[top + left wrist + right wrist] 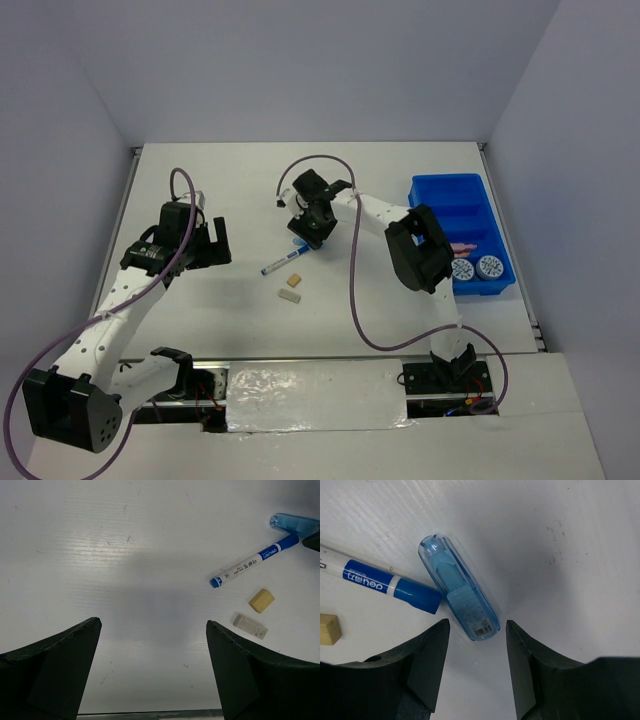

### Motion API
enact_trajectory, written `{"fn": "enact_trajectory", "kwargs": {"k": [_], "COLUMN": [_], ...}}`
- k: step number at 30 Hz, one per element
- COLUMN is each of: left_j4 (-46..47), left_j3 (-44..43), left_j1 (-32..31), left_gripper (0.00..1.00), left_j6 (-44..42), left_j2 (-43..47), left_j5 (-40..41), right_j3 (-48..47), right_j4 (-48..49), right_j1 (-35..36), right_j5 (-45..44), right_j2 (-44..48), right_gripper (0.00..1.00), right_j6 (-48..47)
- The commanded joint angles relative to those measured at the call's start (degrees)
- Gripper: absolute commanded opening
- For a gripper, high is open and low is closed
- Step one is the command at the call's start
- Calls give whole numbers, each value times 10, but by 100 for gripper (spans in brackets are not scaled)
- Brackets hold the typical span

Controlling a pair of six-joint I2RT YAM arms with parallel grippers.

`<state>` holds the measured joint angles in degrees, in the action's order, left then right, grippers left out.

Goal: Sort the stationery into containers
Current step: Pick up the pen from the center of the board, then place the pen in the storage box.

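Observation:
A light-blue clip (458, 594) lies flat on the white table, its near end just ahead of the gap of my right gripper (477, 625), which is open and touches nothing. The blue-white marker pen (385, 582) lies left of the clip, its blue cap nearly against it. In the top view the marker (283, 262) sits below the right gripper (310, 230), with a tan eraser (295, 280) and a paler eraser (289, 295) nearer me. The blue tray (447, 190) at the right holds two patterned discs (462, 270) and a pink stick (462, 246). My left gripper (153, 623) hangs open over bare table.
In the left wrist view, the marker (250, 565), the tan eraser (261, 600) and the pale eraser (250, 626) lie to the right of the left fingers. The right arm's cable loops over the table in front of the tray. White walls enclose the table.

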<state>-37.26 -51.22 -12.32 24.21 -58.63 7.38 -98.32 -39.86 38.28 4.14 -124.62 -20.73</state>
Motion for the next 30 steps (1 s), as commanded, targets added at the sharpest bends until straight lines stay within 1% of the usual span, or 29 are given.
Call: {"fn": "enact_trajectory", "kwargs": {"k": [1,3,4,6,7,8,10,14,15,16,17,18,19,20,21,22,23,24,25,26,27,28,30], "left_j4": [14,15,15,14,14,14,14,16,17,17,17,17,17,17,17,17,18,18,20,21,21,22,23], "left_j3": [2,2,2,2,2,2,2,3,2,3,3,3,3,3,3,3,4,4,5,6,6,6,8], "left_j1": [-3,-3,-3,-4,-4,-4,-4,-4,-4,-4,-4,-4,-4,-4,-4,-3,-4,-4,-4,-4,-4,-5,-5], "left_gripper": [99,99,99,99,99,99,99,99,99,99,99,99,99,99,99,99,99,99,99,99,99,99,99], "left_j6": [-1,-1,-1,-1,-1,-1,-1,-1,0,0,0,0,-1,-1,0,0,0,1,1,1,1,2,3], "left_j2": [6,7,7,7,6,6,5,5,5,5,4,6,6,8,10,11,14,16,18,20,22,24,28], "left_j5": [-7,-7,-7,-6,-7,-6,-6,-8,-8,-8,-8,-8,-9,-9,-8,-8,-8,-8,-8,-8,-8,-8,-7], "right_j3": [-27,-27,-27,-21,-17,-6,-3,13,14,15,25,38,51,82,100,132,149,170,195,256,292,348,379], "right_j4": [1,4,5,13,18,28,25,33,34,34,45,57,68,90,97,100,96,94,94,108,122,133,126], "right_j1": [2,1,0,-3,-5,-9,-17,-61,-72,-87,-99,-126,-139,-155,-172,-208,-231,-254,-308,-334,-358,-410,-444], "right_j5": [6,4,5,3,1,-11,-19,-45,-67,-69,-68,-66,-58,-62,-70,-87,-91,-93,-89,-71,-59,-54,-73], "right_j2": [-12,-18,-20,-24,-23,-20,-21,-10,1,10,43,68,95,127,188,218,245,295,320,369,392,409,449], "right_gripper": [56,53,47,39,32,29,26,19,17,15,14,14,13,13,14,15,15,15,15,14,13,11,12], "right_j6": [-10,-8,-6,-2,2,4,13,45,76,96,119,171,197,233,266,336,372,443,476,509,556,575,618]}}
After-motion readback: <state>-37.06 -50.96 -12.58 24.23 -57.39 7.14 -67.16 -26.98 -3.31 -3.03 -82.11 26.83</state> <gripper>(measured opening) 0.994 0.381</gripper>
